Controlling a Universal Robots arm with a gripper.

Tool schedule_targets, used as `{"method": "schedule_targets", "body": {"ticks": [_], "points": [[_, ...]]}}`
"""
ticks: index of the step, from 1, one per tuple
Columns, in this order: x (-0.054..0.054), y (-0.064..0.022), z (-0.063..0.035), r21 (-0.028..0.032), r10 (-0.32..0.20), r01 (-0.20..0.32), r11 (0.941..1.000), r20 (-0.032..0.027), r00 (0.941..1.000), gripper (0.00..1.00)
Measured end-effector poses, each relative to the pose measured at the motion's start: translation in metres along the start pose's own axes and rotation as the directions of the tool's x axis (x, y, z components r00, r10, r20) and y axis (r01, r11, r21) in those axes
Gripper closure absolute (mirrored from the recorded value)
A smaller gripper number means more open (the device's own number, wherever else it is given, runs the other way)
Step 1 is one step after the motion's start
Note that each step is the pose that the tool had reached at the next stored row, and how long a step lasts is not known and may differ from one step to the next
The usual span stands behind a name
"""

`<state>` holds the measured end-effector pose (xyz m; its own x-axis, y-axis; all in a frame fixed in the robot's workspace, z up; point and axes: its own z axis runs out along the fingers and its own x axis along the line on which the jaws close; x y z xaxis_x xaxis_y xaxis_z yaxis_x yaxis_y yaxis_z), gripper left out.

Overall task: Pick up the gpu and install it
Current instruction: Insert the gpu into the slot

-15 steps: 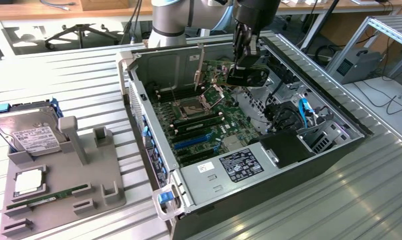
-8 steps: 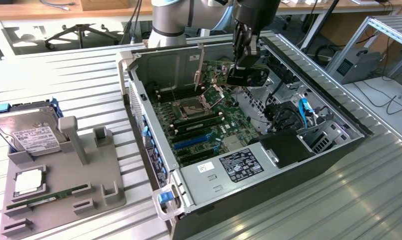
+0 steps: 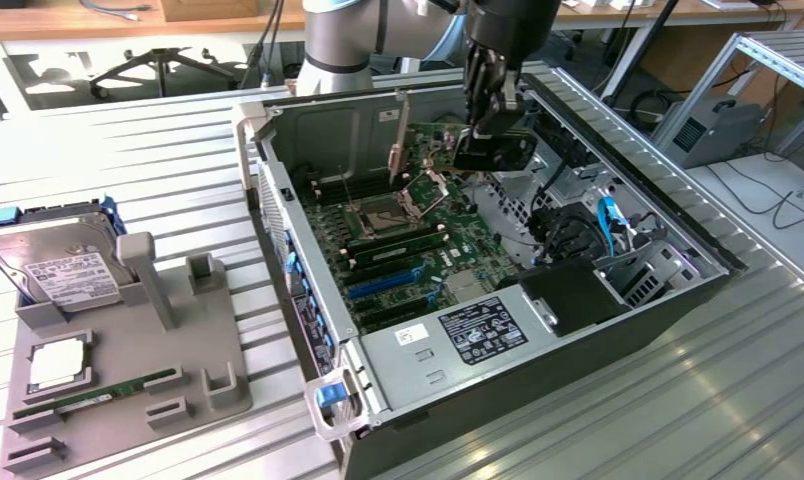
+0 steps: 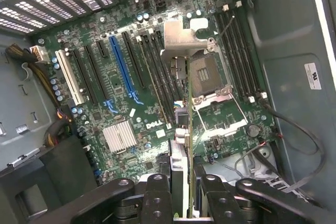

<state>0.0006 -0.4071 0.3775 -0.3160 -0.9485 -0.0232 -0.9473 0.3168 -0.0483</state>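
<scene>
We see the gripper [image 3: 493,150] clenched on the gpu [image 4: 180,150], holding the card edge-down over the motherboard [image 4: 94,124], probably so its connector can meet a slot. In the exterior view the gripper hovers at two o'clock from the CPU socket [image 3: 375,212]. The blue expansion slot [image 3: 382,285] lies at seven o'clock from the gripper, well apart.

White "DELL" lettering [image 4: 153,125] on motherboard [image 4: 210,115], just beside silver heatsink [image 4: 119,136]. Hard drive label [image 3: 66,275], power supply label [image 3: 484,329], case-wall sticker [image 4: 313,75]: print unreadable.
</scene>
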Motion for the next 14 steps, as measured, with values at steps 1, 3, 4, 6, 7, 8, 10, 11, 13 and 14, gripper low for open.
{"method": "schedule_targets", "body": {"ticks": [1, 3, 4, 6, 7, 8, 10, 11, 13, 14], "points": [[0.0, 0.0, 0.0001, -0.0005, -0.024, 0.024, 0.9997, 0.0012, 0.9997, 0.73], [0.0, 0.0, 0.0001, -0.0007, -0.034, 0.034, 0.9994, 0.0017, 0.9994, 0.73], [0.0, 0.0, 0.0001, -0.0009, -0.041, 0.041, 0.9991, 0.002, 0.9991, 0.73], [0.0, 0.0, 0.0004, -0.0017, -0.081, 0.081, 0.9967, 0.0041, 0.9967, 0.73], [0.0, 0.0, 0.0004, -0.0019, -0.092, 0.092, 0.9958, 0.0045, 0.9958, 0.73], [0.0, 0.0, 0.0004, -0.002, -0.099, 0.099, 0.995, 0.0049, 0.995, 0.73], [0.0, 0.0, 0.0007, -0.0026, -0.133, 0.133, 0.9911, 0.0066, 0.9911, 0.73], [0.0, 0.0, 0.0009, -0.0029, -0.149, 0.149, 0.9888, 0.0074, 0.9888, 0.73], [0.0, 0.0, 0.0009, -0.003, -0.157, 0.157, 0.9875, 0.0079, 0.9875, 0.73], [0.0, 0.0, 0.001, -0.0031, -0.159, 0.159, 0.9872, 0.008, 0.9872, 0.73]]}}
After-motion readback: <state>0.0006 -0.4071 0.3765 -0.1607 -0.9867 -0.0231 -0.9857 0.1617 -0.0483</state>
